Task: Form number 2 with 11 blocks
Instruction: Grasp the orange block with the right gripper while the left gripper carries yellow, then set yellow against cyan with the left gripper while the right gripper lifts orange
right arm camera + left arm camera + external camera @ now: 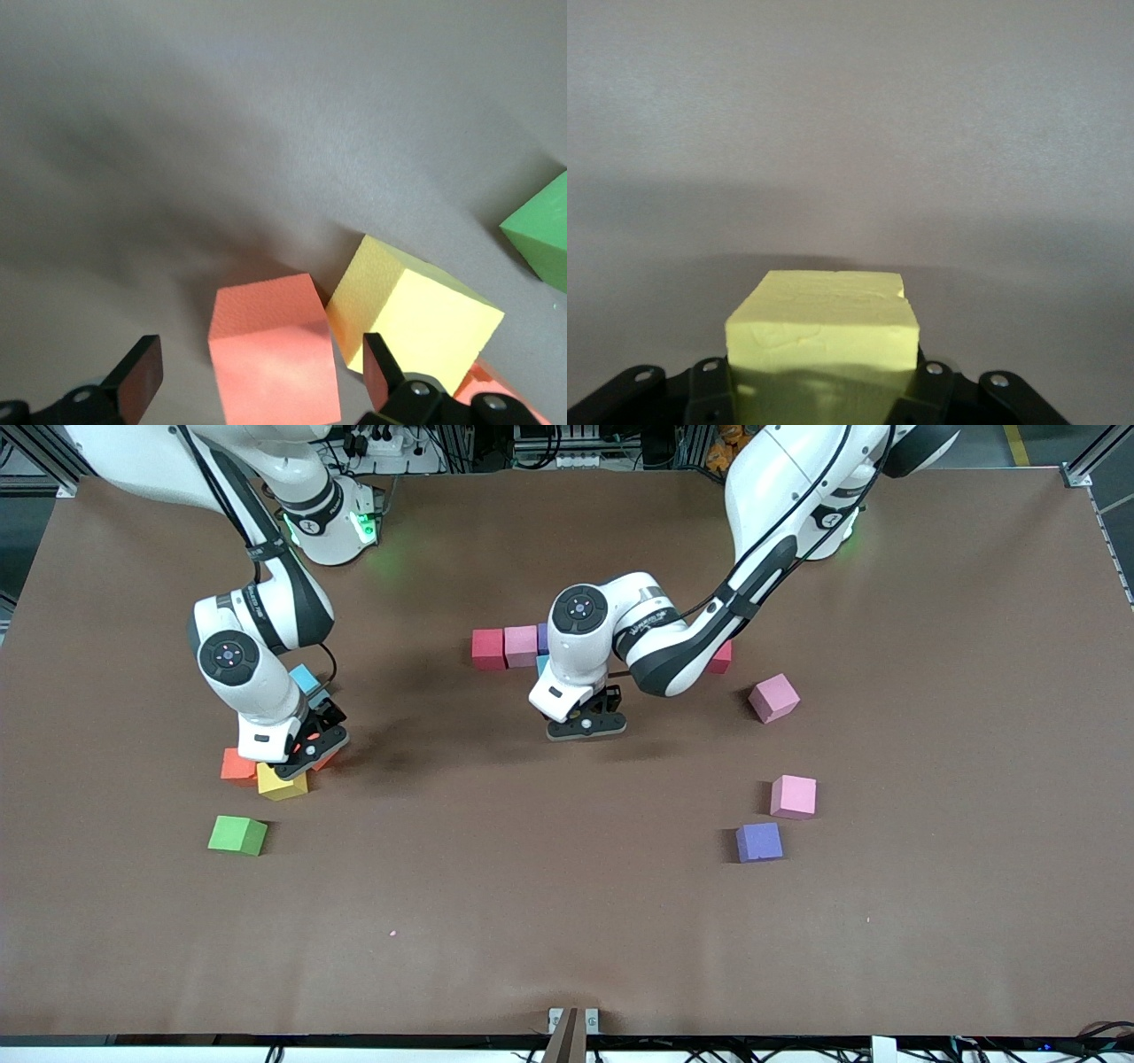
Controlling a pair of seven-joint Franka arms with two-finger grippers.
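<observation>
A red block and a pink block stand touching in a row at the table's middle. A purple block and a light blue one peek out by the left arm's wrist. My left gripper is low over bare table beside that row, shut on a yellow block that the front view hides. My right gripper is open, its fingers either side of an orange block, apart from it. A second yellow block lies next to that.
Another orange block, a light blue block and a green cube lie near the right gripper. Toward the left arm's end lie two pink blocks, a purple one and a reddish one half hidden by the arm.
</observation>
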